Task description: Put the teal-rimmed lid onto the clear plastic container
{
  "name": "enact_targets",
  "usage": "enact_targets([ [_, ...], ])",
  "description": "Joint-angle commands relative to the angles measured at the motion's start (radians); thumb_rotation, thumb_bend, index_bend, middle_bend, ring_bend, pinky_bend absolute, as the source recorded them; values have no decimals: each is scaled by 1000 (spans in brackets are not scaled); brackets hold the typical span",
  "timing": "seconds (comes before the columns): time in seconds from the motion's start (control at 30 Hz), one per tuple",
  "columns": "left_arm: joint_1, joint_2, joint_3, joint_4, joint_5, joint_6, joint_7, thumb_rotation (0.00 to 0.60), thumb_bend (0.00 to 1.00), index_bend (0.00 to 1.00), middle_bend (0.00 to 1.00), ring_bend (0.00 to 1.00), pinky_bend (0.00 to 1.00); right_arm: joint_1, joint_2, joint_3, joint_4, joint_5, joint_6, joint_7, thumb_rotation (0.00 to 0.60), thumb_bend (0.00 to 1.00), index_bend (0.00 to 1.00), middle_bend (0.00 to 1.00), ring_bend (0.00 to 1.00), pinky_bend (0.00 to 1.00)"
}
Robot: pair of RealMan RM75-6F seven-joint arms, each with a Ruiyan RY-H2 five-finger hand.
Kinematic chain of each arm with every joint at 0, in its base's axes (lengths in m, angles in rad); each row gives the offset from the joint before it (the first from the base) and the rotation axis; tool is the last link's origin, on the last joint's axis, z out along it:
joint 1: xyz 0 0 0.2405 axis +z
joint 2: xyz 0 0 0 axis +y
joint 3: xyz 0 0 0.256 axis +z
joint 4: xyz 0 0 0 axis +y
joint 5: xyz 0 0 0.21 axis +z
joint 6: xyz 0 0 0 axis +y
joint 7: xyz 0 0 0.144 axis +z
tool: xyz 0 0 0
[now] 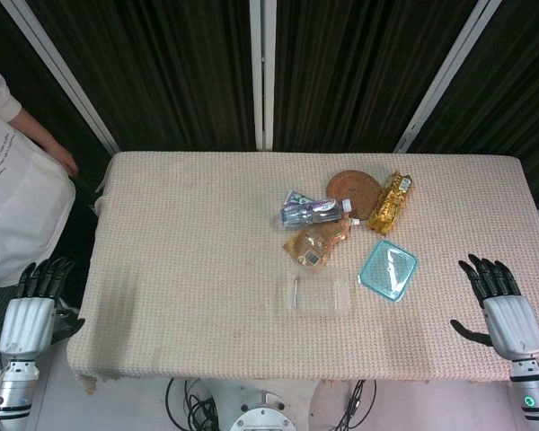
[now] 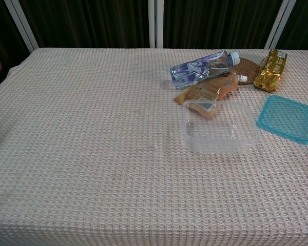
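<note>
Fingers of the right hand (image 1: 503, 305) and left hand (image 1: 31, 305) are spread wide, holding nothing, at the counter (image 1: 180, 269) sides. Nearest lies the clear plastic container (image 2: 219, 126), mouth upward; just beside it the teal-rimmed lid (image 2: 288, 118) lies flat, probably easiest for the right hand.

The person (image 1: 9, 193) at the far left is cut off by the picture's edge, so only a white shirt and one arm show. Both robot arms run off the bottom edge. The round mat (image 2: 246, 69) is partly hidden behind the bottle (image 2: 203, 67). The words on the gold packet (image 2: 271, 70) are too small to read.
</note>
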Motion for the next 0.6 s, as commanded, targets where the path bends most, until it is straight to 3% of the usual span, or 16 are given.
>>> enact_targets([
  [0.03,-4,-5,-5,2,-12,-9,2,600,0,108,66,0,0,18,0,16,-17,9,-23,-26,600,70,0,0,0,0],
  [0.37,-5,-9,-8,2,-14,-7,11,600,0,108,66,0,0,50,-3,31,-21,30,-91,-49,600,71,0,0,0,0],
  [0.6,-7,-18,-3,4,-5,-9,13,600,0,108,66,0,0,142,-61,63,68,165,-304,-110,600,71,0,0,0,0],
])
